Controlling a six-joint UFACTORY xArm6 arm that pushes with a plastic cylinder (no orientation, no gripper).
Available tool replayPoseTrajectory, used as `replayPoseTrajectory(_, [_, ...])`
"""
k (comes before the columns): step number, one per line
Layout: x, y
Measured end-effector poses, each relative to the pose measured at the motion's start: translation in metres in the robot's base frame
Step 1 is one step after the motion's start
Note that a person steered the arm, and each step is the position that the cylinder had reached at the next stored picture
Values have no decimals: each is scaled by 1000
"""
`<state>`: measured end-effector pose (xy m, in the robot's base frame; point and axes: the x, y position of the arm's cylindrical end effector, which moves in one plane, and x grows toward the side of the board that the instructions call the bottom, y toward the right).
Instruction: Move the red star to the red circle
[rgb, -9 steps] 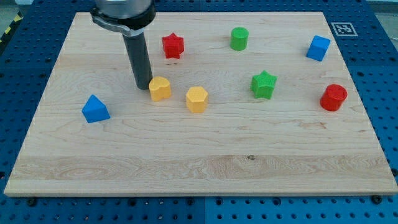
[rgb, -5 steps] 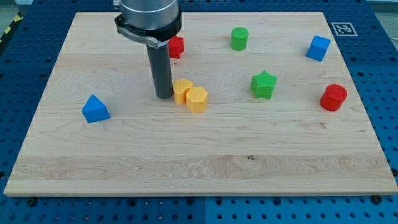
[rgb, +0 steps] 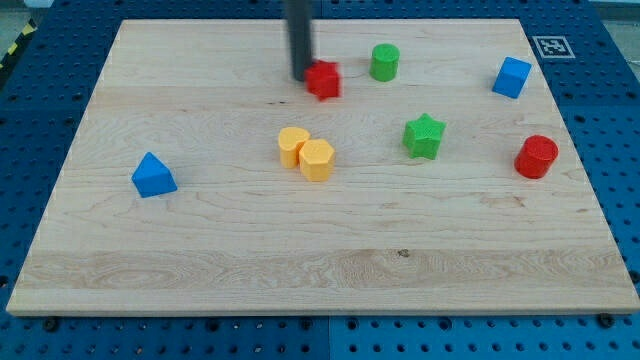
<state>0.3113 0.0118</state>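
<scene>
My tip (rgb: 300, 77) touches the red star's (rgb: 323, 80) left side, near the view's top of the table (rgb: 200, 250). The star has no long axis I can make out; its points are blurred. The red circle (rgb: 537, 156) sits well apart at the view's right. No jaws here, only the rod.

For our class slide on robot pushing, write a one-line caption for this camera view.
My tip touches the red star's left side; the red circle sits far right, beyond the green star.
</scene>
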Motion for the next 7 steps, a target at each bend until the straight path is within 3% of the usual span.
replayPoseTrajectory(1, [2, 47])
replayPoseTrajectory(2, [2, 47])
replayPoseTrajectory(4, [29, 100])
replayPoseTrajectory(7, [44, -8])
